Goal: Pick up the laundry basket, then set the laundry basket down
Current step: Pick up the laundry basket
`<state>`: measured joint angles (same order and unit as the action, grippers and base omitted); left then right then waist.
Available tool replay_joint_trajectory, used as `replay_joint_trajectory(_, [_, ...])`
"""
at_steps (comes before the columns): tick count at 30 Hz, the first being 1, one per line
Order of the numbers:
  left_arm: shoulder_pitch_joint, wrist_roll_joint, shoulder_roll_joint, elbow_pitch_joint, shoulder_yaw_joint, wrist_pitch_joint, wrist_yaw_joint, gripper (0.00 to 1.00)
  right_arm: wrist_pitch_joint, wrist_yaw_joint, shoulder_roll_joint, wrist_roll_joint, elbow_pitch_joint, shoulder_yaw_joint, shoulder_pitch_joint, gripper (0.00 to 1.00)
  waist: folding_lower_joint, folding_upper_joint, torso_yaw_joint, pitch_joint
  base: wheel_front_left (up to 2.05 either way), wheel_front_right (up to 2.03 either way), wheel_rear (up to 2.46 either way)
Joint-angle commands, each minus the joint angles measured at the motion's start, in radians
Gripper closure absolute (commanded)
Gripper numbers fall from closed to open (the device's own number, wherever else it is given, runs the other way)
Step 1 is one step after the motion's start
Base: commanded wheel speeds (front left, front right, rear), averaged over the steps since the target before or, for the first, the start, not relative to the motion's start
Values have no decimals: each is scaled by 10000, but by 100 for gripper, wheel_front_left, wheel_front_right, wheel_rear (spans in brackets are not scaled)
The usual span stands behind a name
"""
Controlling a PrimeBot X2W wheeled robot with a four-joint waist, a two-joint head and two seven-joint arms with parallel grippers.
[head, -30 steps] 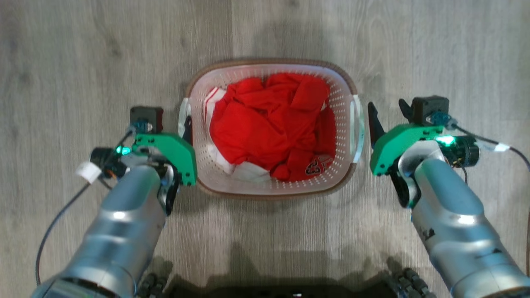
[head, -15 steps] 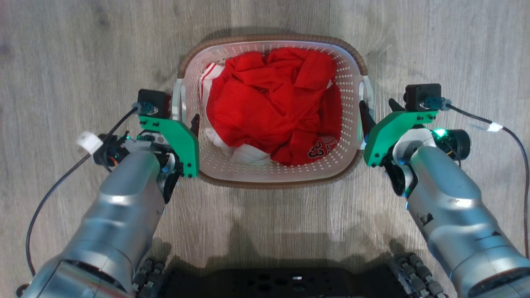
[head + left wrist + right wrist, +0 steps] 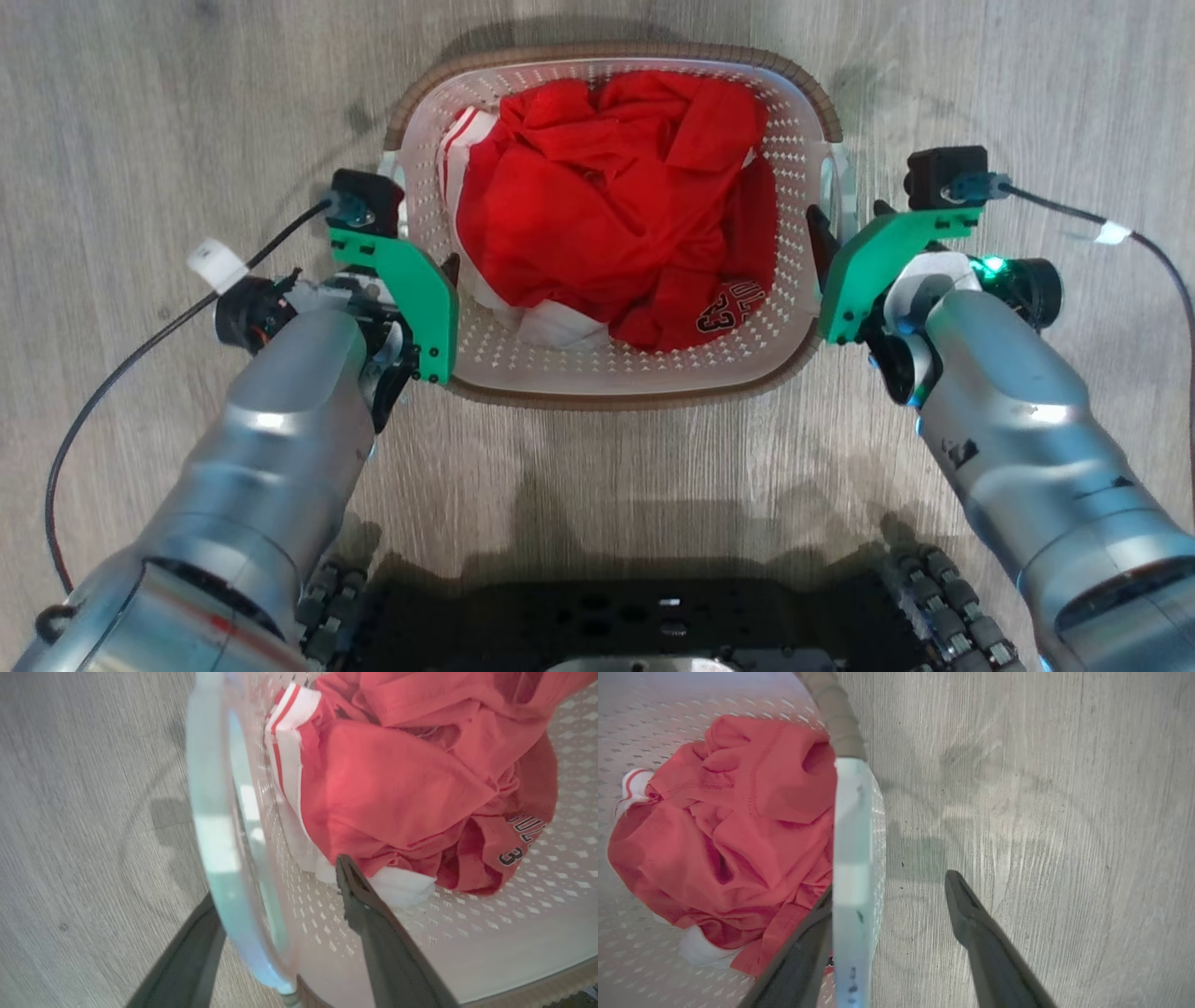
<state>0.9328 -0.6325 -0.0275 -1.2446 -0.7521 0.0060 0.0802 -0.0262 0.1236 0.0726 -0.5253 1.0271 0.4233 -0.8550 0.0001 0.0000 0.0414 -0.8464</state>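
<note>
Crumpled red garment [image 3: 607,215], white trim; grey wood floor [image 3: 140,112].

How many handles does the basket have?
2. The left handle of the laundry basket sits between the fingers of the left gripper; the right handle sits between the fingers of the right gripper.

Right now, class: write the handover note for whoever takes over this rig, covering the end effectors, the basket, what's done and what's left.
Left end effector: open, fingers straddling the left handle.
Right end effector: open, straddling the right handle.
Laundry basket: on the floor, red clothes inside.
Done: both end effectors placed at the handles.
To do: close, lift, set down.
</note>
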Motion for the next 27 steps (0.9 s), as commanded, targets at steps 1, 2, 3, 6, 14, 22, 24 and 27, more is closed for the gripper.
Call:
replay_joint_trajectory(1, [9,-54,-227,60,-23,65,24,0,45,71,-174,-146,-21,203,224,0,-1,0,15,-123,0,0,0])
replay_joint_trajectory(2, [54,-72,-227,63,-106,111,26,0,72,71,-180,-170,37,241,154,0,-1,0,27,-184,0,0,0])
replay_joint_trajectory(3, [101,-100,-227,72,-174,137,20,0,87,71,-186,-187,99,274,87,0,-1,0,41,-242,0,0,0])
replay_joint_trajectory(6, [236,-179,-227,94,-389,253,-32,0,264,71,-199,-278,324,373,-91,0,-1,0,76,-414,0,0,0])
replay_joint_trajectory(14, [519,-397,-227,109,-875,345,-115,0,284,71,-215,-637,671,503,-454,0,-1,0,112,-715,0,0,0])
replay_joint_trajectory(22, [580,-740,-227,128,-1152,390,-152,0,172,71,-220,-866,847,750,-520,0,-1,0,144,-818,0,0,0])
replay_joint_trajectory(24, [574,-890,-227,146,-1178,373,-185,0,153,71,-221,-937,858,846,-519,0,-1,0,162,-833,0,0,0])
replay_joint_trajectory(27, [590,-1053,-227,181,-1282,363,-229,0,130,71,-222,-1101,826,962,-538,0,-1,0,191,-880,0,0,0])
